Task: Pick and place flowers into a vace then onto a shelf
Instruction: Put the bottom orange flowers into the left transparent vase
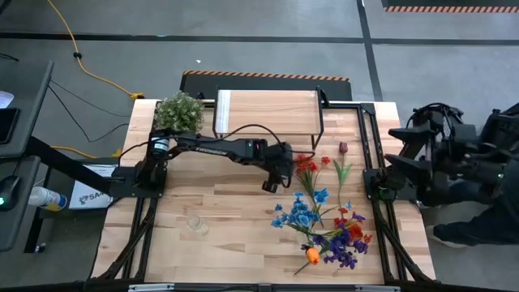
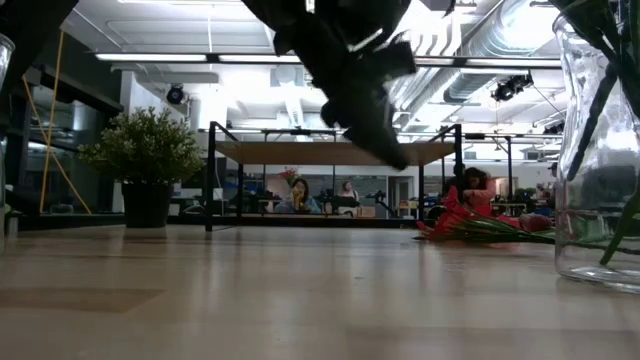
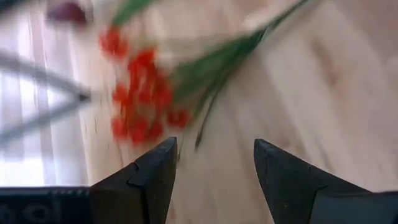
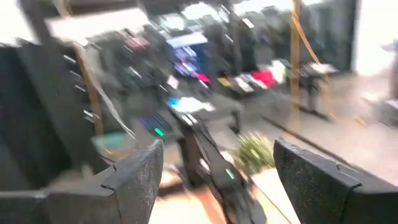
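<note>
Left gripper (image 1: 271,185) is hovering with jaws apart, empty, just beside the red flowers (image 1: 306,167). Some flowers are lying on the counter (image 1: 235,235), others stand in the right vase; left glass vase (image 1: 195,222) empty, shelf (image 1: 268,113) bare. Right gripper (image 4: 217,174) is waiting off-counter, jaws apart. Nothing placed yet.

A bushy potted plant (image 1: 179,112) stands at the table's (image 1: 235,227) far-left corner; yellow cable (image 1: 81,61) crosses the floor.

The shelf (image 1: 265,112) stands at the table's (image 1: 227,243) far edge, a potted plant (image 1: 179,112) just left of it. The flowers (image 1: 324,217) are right of centre, nearer; a clear vase (image 1: 195,223) sits near left.
</note>
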{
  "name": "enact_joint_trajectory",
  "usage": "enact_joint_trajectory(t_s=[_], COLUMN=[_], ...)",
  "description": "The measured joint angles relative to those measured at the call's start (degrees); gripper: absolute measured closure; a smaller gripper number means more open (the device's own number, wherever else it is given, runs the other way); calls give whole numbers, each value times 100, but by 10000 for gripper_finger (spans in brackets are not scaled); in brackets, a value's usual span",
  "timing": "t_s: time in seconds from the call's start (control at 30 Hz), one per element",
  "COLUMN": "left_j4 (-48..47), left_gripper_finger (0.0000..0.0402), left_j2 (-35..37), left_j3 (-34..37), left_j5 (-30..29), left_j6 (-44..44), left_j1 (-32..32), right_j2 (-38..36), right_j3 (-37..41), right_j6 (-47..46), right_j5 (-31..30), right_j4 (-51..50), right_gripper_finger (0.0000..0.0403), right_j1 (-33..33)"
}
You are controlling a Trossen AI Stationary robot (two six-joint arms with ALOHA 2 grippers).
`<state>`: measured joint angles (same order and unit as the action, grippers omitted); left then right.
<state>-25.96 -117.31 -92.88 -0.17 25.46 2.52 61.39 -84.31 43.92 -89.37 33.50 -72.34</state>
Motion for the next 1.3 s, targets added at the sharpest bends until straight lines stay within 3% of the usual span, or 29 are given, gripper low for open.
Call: enact_joint_trajectory(t_s=[0.17,0.5,0.83,1.03,1.3], left_j4=[-569,-649,-1050,-1731,-2740], left_gripper_finger=[156,156,156,156,156], left_j2=[-1,-1,-1,1,221], left_j3=[2,2,2,4,15], left_j5=[-7,-70,-196,-321,-317], left_j6=[-324,-793,-999,-2080,-3685], left_j1=[176,196,267,416,123], right_j2=[-44,-364,-399,-377,-375], right_j3=[-2,-2,-2,-2,-2], right_j6=[92,146,154,154,155], right_j5=[-44,-72,-70,-67,-64], right_j4=[-3,-241,-285,-309,-330], right_gripper_finger=[109,109,109,109,109], right_j1=[39,570,600,598,598])
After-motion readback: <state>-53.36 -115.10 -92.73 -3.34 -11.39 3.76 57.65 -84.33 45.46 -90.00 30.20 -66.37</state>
